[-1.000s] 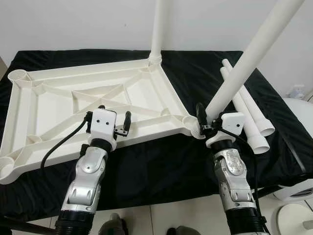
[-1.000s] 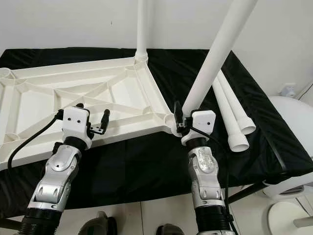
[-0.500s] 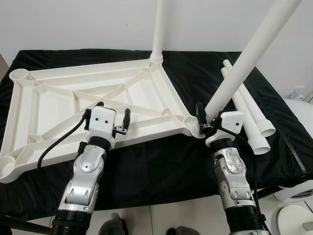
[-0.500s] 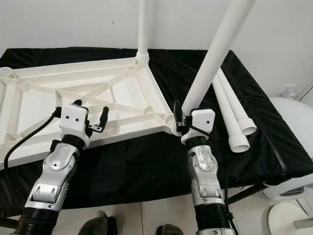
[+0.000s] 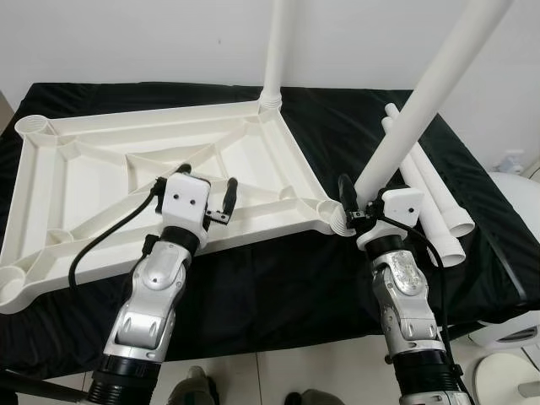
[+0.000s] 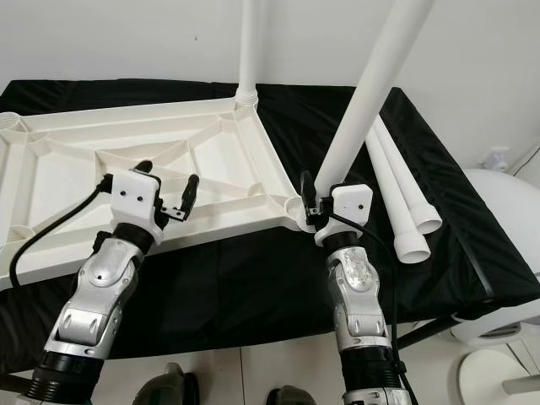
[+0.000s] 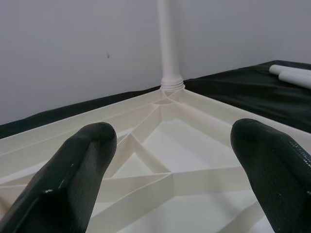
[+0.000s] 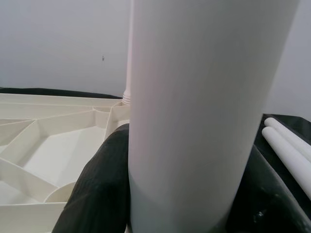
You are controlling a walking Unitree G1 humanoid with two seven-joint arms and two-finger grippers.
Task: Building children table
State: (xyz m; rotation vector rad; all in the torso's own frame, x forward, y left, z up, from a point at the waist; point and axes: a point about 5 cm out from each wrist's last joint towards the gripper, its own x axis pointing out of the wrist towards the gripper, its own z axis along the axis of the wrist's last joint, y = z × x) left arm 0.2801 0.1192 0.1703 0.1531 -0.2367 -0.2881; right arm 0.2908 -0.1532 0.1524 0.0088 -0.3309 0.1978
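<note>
Since a second ago my left end effector [image 5: 221, 196], fingers spread, moved toward 2 o'clock over the tabletop [image 5: 101, 181]. My right end effector [image 5: 359, 211] pinches the table leg [image 5: 426, 97], leaning toward 1 o'clock above the corner socket [image 5: 332, 216].

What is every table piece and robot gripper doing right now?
Tabletop: upside down on the black cloth.
Far leg: upright in its corner socket.
Near leg: tilted, foot at the corner socket.
Two spare legs: lying flat, side by side.
Left gripper: open above the tabletop.
Right gripper: shut on the near leg.
</note>
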